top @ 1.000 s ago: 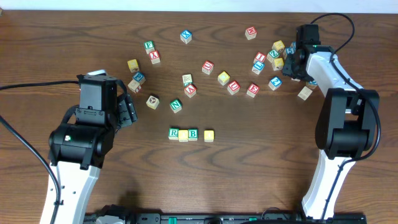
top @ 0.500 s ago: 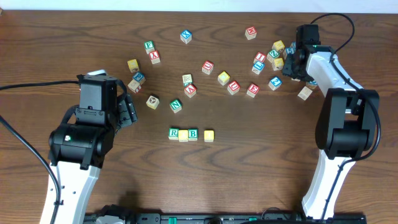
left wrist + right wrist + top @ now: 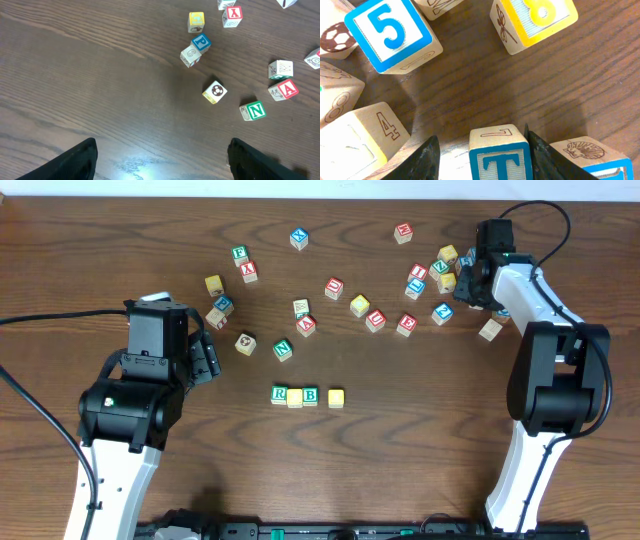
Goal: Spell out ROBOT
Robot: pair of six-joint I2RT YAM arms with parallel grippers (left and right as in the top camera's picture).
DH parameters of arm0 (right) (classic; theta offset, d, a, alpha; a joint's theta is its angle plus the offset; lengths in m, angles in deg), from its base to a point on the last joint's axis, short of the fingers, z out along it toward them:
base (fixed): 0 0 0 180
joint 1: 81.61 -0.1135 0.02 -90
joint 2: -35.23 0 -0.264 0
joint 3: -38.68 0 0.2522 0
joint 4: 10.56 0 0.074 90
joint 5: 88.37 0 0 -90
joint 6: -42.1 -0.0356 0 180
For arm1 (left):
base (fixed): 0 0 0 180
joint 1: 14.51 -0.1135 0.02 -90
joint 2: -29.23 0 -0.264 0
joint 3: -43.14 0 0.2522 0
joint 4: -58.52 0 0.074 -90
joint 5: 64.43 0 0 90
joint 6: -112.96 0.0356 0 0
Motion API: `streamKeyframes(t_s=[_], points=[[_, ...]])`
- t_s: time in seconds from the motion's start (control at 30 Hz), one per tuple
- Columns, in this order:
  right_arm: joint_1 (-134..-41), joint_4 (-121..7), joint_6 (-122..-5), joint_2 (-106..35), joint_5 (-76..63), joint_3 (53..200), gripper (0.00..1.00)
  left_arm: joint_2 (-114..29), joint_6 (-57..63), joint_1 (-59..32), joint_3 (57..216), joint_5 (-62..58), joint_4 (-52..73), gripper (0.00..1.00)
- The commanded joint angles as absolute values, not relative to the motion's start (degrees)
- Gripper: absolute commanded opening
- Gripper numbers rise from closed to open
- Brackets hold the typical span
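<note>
The right gripper is straddling the blue-letter T wooden cube at the far right of the worktop, jaws parted, not clamped. The left gripper is hanging wide open, empty. Mid-worktop, the green-letter R cube, a yellow-topped cube, the green-letter B cube and a second yellow-topped cube are forming a row.

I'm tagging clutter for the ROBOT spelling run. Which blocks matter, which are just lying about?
Job: green R cube, green B cube, yellow-topped cube between them, yellow-topped cube after B, blue T cube.
Lying about: green N cube, red A cube, blue 5 cube.
</note>
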State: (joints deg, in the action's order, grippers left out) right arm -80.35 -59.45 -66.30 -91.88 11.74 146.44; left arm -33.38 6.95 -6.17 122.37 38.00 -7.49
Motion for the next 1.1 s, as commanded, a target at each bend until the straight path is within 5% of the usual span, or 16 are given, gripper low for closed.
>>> streamKeyframes(t_s=[0.0,0.43,0.63,1.07], points=[[-80.86,-59.08,-66.3,-92.41,12.65,145.28,0.49,-33.25,7.91,-6.41,123.51,39.14,-7.54,0.82],[-80.86,-58.3,-66.28,-92.41,12.68,144.56,0.48,-33.25,7.93,-6.41,123.51,39.14,-7.54,0.82],[-80.86,-58.08,-66.28,-92.41,12.68,144.56,0.31,-33.25,7.93,-6.41,123.51,39.14,-7.54,0.82],[-80.86,-58.01,-65.64,-92.25,12.68,144.71,0.28,-33.25,7.93,-6.41,123.51,39.14,-7.54,0.82]])
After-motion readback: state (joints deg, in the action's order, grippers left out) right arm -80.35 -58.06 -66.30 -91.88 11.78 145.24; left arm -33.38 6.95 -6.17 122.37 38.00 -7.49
